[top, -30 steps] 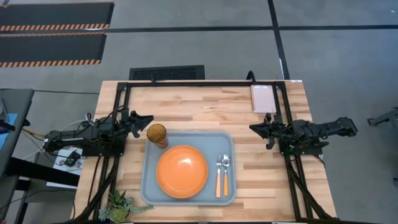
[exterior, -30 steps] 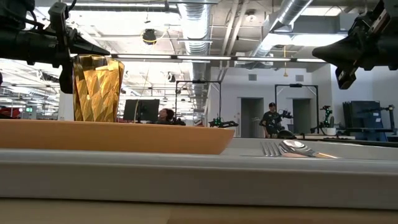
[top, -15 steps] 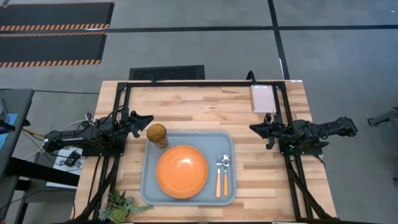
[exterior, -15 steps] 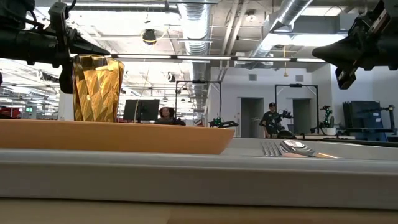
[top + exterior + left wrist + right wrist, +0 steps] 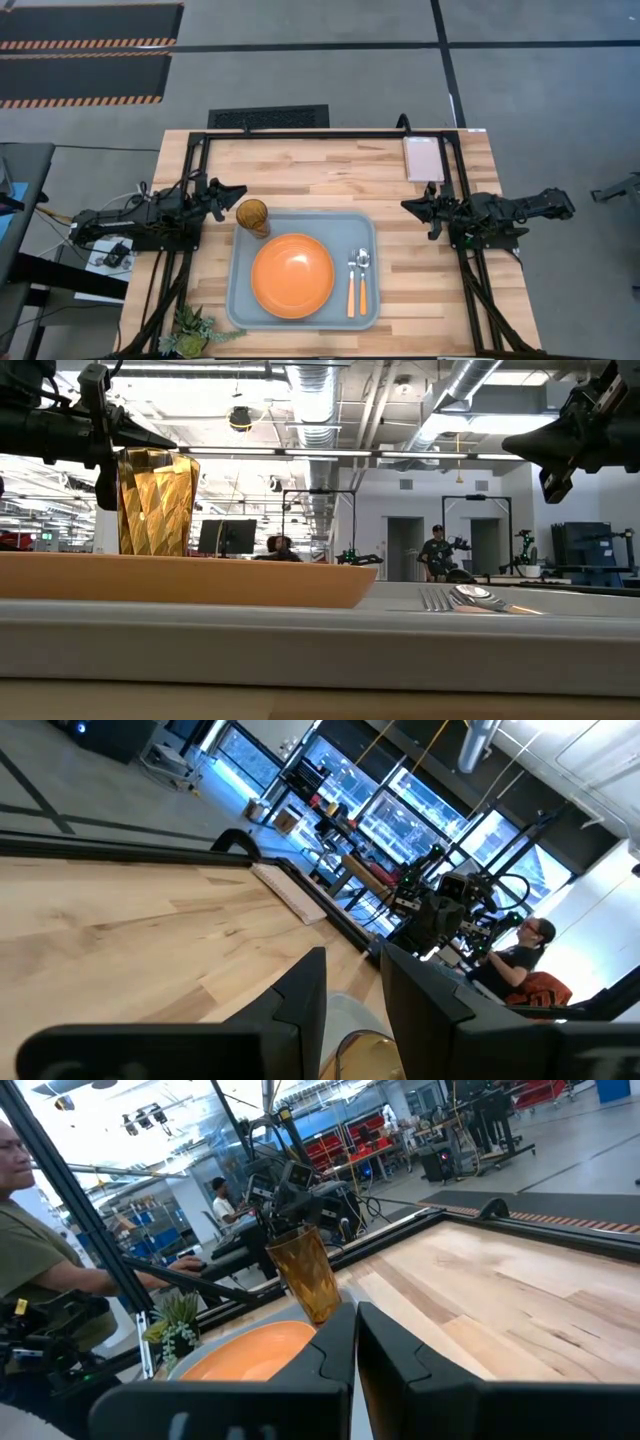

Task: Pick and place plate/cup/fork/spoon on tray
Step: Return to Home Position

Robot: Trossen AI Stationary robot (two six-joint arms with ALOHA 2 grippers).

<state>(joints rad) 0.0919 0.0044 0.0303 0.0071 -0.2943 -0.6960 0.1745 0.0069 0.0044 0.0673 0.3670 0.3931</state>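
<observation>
The orange plate point(image 5: 292, 275) lies flat in the middle of the grey-blue tray point(image 5: 372, 225). The amber ribbed cup point(image 5: 252, 214) stands upright on the tray's far left corner. The fork point(image 5: 351, 285) and the spoon point(image 5: 363, 280) lie side by side on the tray right of the plate, with their orange handles toward the near edge. My left gripper point(image 5: 238, 190) hovers just left of and beyond the cup, its fingers a little apart and touching nothing. My right gripper point(image 5: 406, 205) hovers right of the tray, shut and empty.
A pinkish-white pad point(image 5: 422, 158) lies at the table's far right. A small green plant point(image 5: 195, 328) sits at the near left corner. Bare wood shows beyond the tray and to its right. People sit and stand in the room behind the table.
</observation>
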